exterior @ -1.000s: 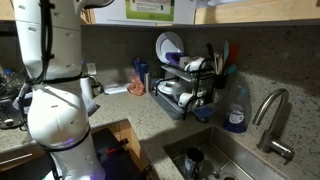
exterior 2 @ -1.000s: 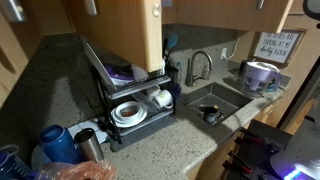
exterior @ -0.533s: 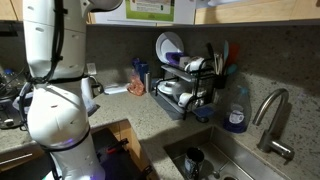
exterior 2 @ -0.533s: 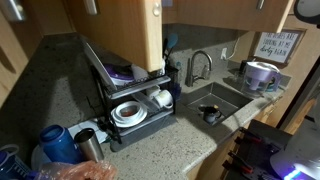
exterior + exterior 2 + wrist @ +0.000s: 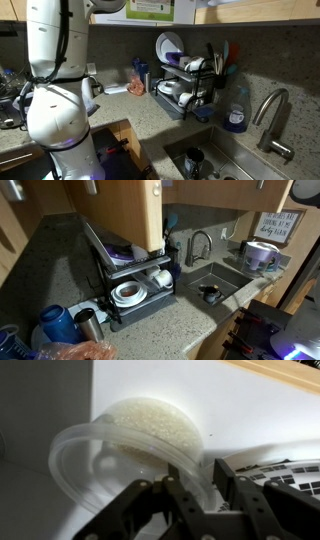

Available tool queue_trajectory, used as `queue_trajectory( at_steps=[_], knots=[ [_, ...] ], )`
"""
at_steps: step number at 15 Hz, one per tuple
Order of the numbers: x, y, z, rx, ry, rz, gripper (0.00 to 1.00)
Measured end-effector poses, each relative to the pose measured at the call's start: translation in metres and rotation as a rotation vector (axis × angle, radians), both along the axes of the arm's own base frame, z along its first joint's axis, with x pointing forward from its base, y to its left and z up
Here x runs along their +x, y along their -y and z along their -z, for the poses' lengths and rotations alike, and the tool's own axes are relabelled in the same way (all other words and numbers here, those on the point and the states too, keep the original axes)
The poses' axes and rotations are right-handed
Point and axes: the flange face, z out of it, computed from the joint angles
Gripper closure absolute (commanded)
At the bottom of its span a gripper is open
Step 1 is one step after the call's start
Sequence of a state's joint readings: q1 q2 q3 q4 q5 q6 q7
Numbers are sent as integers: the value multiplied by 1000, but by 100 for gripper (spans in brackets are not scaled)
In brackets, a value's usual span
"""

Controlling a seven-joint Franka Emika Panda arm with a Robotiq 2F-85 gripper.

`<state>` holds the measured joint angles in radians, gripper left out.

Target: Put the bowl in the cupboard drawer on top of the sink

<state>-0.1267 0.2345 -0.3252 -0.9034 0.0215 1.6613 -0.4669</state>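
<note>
Up close, the gripper (image 5: 193, 478) is opening at the rim of a clear plastic bowl (image 5: 125, 445), tilted before a white panel (image 5: 250, 410). Meanwhile, the dish rack (image 5: 185, 88) is sitting left of the sink (image 5: 235, 160).

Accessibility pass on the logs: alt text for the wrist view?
A translucent plastic bowl with a pebbled whitish base fills the view, tipped towards the camera against a white surface. The black gripper reaches in from below at its rim; the grip itself is unclear.
</note>
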Motion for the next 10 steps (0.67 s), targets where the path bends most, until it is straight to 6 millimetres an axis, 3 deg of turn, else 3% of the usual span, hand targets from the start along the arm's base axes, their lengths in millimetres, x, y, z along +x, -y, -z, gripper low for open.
queue_trajectory(
  at_steps=[2, 6, 8, 10],
  knots=[
    [-1, 1, -2, -3, 6, 4, 12],
    [-5, 0, -11, -10, 22, 6, 3],
    [-7, -1, -16, -16, 34, 6, 8],
    [-10, -3, -22, -21, 47, 5, 7]
  ],
)
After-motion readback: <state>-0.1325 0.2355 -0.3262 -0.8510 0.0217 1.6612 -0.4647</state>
